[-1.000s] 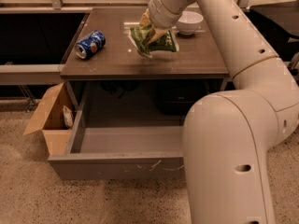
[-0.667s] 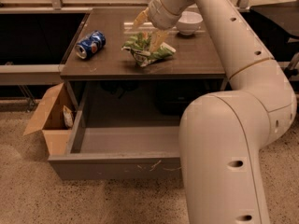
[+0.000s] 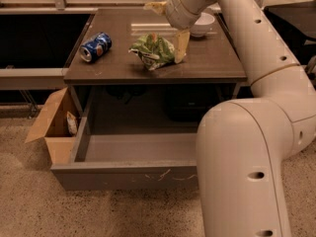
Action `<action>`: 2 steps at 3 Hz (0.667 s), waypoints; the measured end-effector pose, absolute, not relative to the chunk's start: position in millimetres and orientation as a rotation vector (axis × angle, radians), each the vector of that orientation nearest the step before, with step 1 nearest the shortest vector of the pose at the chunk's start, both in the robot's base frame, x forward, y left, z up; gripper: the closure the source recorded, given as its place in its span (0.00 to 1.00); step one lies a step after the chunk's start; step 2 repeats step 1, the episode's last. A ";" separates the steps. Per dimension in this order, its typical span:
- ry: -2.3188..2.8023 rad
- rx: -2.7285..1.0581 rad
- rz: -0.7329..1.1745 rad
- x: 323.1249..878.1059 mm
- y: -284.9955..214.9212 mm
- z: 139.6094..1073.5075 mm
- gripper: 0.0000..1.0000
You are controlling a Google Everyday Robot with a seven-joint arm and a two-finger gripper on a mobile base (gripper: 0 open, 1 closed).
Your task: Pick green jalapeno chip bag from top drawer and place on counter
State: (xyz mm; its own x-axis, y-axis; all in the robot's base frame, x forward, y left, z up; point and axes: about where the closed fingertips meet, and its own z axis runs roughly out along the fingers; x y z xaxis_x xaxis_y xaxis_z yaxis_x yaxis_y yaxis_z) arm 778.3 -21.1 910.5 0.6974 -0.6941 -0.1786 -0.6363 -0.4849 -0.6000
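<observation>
Camera view, sole entry; I log as follows.

Item: crinkled green foil jalapeno chip bag [image 3: 154, 51] with white lettering; lying on the flat dark brown glossy counter [image 3: 217, 65], near its middle, resting on its own weight; I judge this to be the drop spot the task asks for.

Item: cream two-finger gripper [image 3: 165, 31]; above and just right of the bag, fingers spread wide and holding nothing; one pale finger [image 3: 181, 45] hangs down against the bag's right edge, the other points away to the upper left; I read this as a release posture, jaws parted so the bag can stay behind.

Item: wide shallow grey metal top drawer [image 3: 123, 176], pulled out below the counter; tray bare of the bag; left standing out, I take it, because the pick came from there.

Item: dented blue soda can [image 3: 96, 47] on its side, left part of counter, well apart from the bag; white bowl [image 3: 203, 23] at the rear right; brown cardboard box [image 3: 51, 125] on the floor by the drawer's left corner.

Change against a second ago: the bag then hung clamped in the gripper above the counter; now it lies flat and freed; can, bowl and drawer unmoved.
</observation>
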 end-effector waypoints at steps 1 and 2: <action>1.080 -2.162 -0.144 773.2 -52.7 926.5 0.00; 1.080 -2.162 -0.144 773.2 -52.7 926.5 0.00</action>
